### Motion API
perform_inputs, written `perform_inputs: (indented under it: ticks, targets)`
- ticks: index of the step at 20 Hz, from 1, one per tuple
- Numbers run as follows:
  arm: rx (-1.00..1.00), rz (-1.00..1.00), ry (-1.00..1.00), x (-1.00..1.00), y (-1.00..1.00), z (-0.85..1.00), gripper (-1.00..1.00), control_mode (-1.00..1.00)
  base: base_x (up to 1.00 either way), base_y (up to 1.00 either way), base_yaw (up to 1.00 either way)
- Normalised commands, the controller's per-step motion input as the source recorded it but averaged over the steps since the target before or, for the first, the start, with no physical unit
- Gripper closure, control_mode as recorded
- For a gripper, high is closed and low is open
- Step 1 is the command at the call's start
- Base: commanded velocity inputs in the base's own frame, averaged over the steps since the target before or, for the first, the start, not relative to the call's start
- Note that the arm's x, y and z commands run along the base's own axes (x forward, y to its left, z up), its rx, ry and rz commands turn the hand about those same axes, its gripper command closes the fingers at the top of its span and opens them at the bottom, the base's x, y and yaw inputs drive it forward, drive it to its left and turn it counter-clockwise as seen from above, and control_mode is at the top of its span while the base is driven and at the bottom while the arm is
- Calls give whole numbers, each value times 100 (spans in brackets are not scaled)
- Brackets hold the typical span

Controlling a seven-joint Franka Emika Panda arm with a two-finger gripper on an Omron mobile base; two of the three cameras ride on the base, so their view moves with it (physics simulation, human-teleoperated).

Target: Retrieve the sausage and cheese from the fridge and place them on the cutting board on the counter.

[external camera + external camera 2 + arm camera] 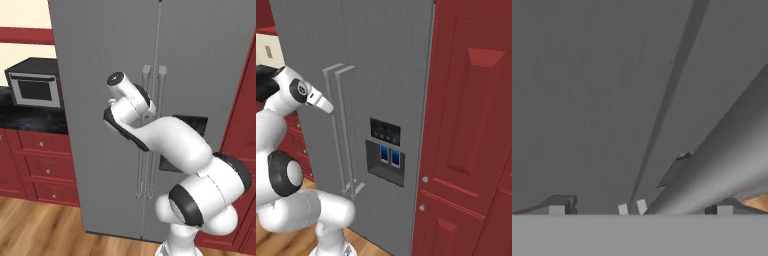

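Fridge doors are both shut, so the sausage and cheese must be hidden inside, and the board can't be seen from here. The fridge is the big grey thing in the middle of both base views. Its two long bar handles run down the middle left of the right base view.

The gripper is spread wide and holds nothing. In the hand view its dark tips sit at the bottom corners, with a handle bar slanting across the lower right, very close.

I think the next job is to grab a handle and pull a door open. The hand looks a bit off to one side of the bar, so it could close on air. It could also slip off while pulling, or bump the door.
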Motion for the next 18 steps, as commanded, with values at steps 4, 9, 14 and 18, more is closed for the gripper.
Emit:
perform_inputs:
  ticks: [4,9,14,18]
  targets:
    - [0,-13,0,46,-10,-11,-100,-100,0,0,0]
    - [0,-5,-7,6,-33,-18,-100,-100,0,0,0]
    - [0,0,-28,0,-40,-20,-100,-100,0,0,0]
    - [0,0,-20,0,-42,-11,-100,-100,0,0,0]
